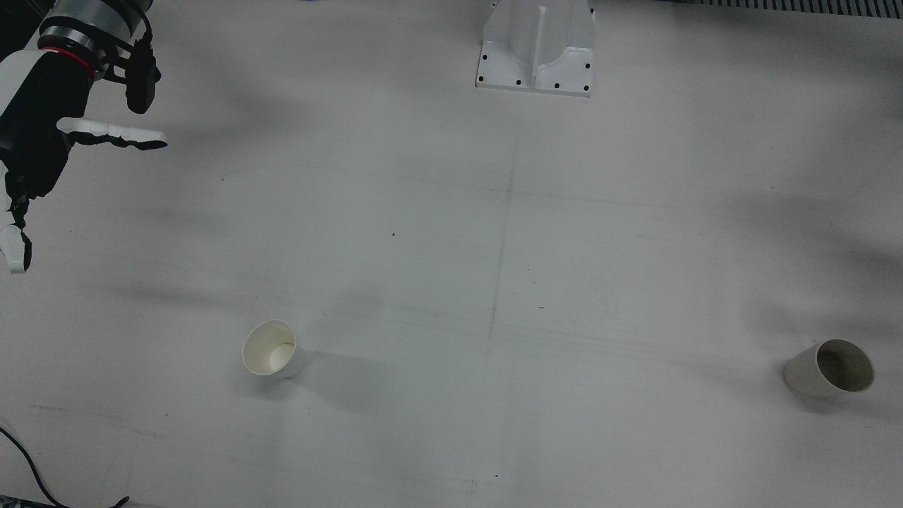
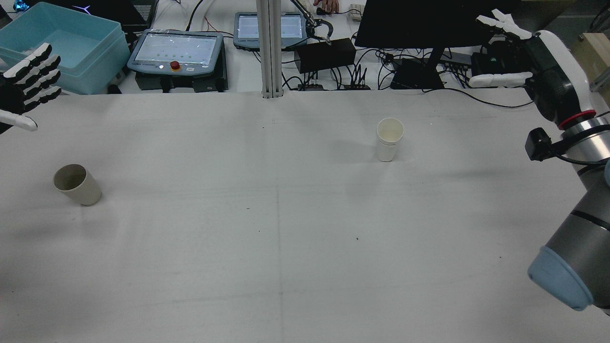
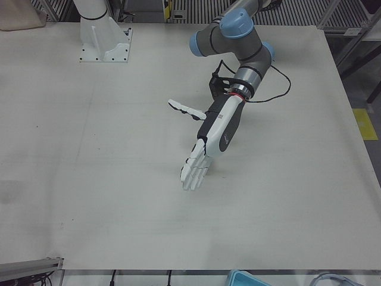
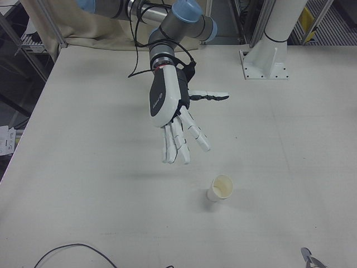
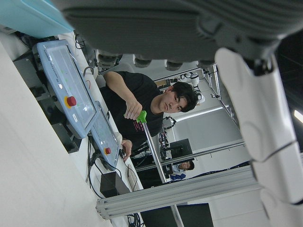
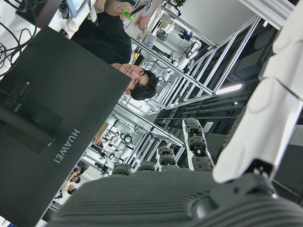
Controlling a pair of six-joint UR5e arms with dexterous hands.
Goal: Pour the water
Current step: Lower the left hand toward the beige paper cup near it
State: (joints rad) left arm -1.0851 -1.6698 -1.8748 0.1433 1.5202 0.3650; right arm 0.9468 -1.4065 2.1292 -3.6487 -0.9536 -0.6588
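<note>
Now, over on the left side of the rear view, the left hand (image 2: 26,88) hovers above the table's (image 2: 286,228) edge, fingers spread flat and holding nothing. Just below it stands the beige cup (image 2: 76,184), upright on the cloth, well apart from that hand. Moving across, past the bare middle, the white paper cup (image 2: 389,138) stands upright toward the far side, empty as far as the rim shows. And at the right, the right hand (image 2: 526,57) hangs high above the table's far corner, fingers splayed wide, gripping nothing, well clear of the white cup.
</note>
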